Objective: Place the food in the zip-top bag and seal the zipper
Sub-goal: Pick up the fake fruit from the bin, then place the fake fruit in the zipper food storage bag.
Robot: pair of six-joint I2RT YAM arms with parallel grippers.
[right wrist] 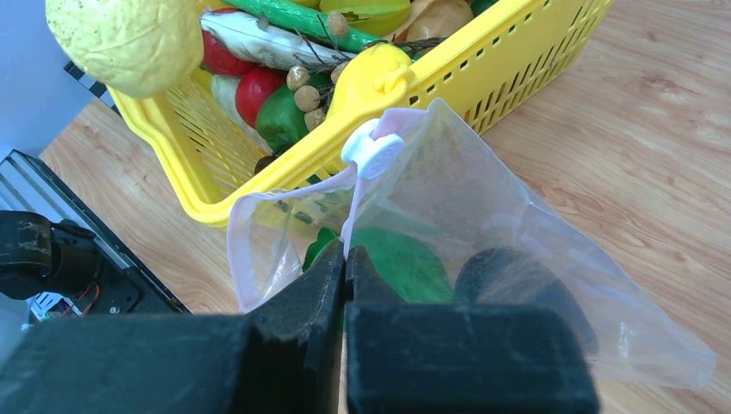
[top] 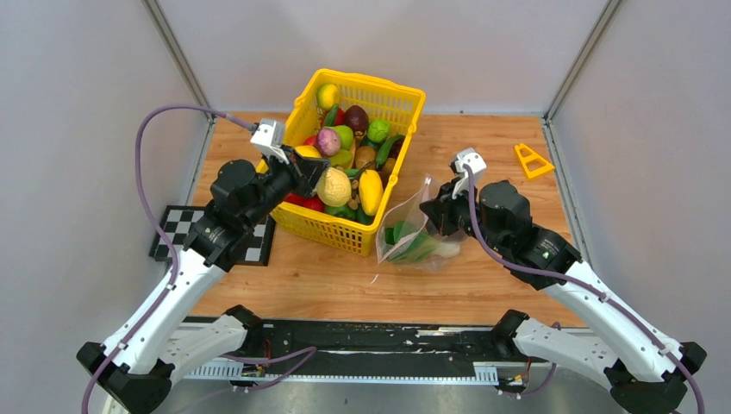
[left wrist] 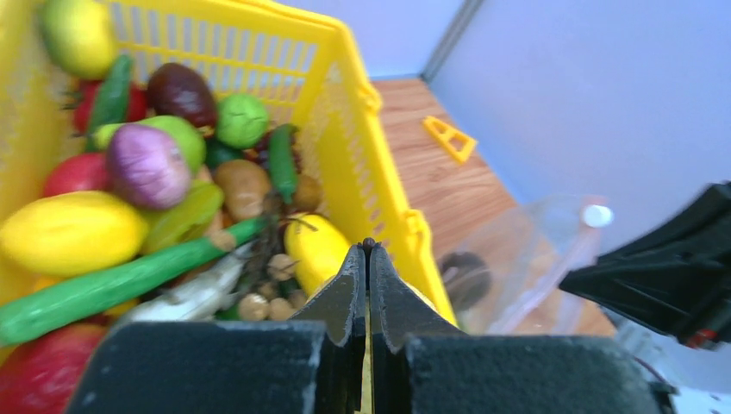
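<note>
The yellow basket (top: 346, 231) is piled with food (left wrist: 146, 164). My left gripper (left wrist: 369, 247) hangs over its near left side, shut, with a small dark stem pinched at the tips. A pale yellow bumpy fruit (top: 334, 186) sits right at those tips, hidden under the fingers in the left wrist view. The zip-top bag (top: 412, 235) stands open beside the basket. It holds green food (right wrist: 401, 259) and a dark piece (right wrist: 509, 276). My right gripper (right wrist: 345, 250) is shut on the pink zipper (right wrist: 297, 191), below its white slider (right wrist: 372, 153).
A yellow triangle piece (top: 533, 160) lies at the back right of the wooden table. A checkerboard card (top: 183, 228) lies by the left edge. Grey walls close in on three sides, and a black rail (top: 362, 341) runs along the near edge.
</note>
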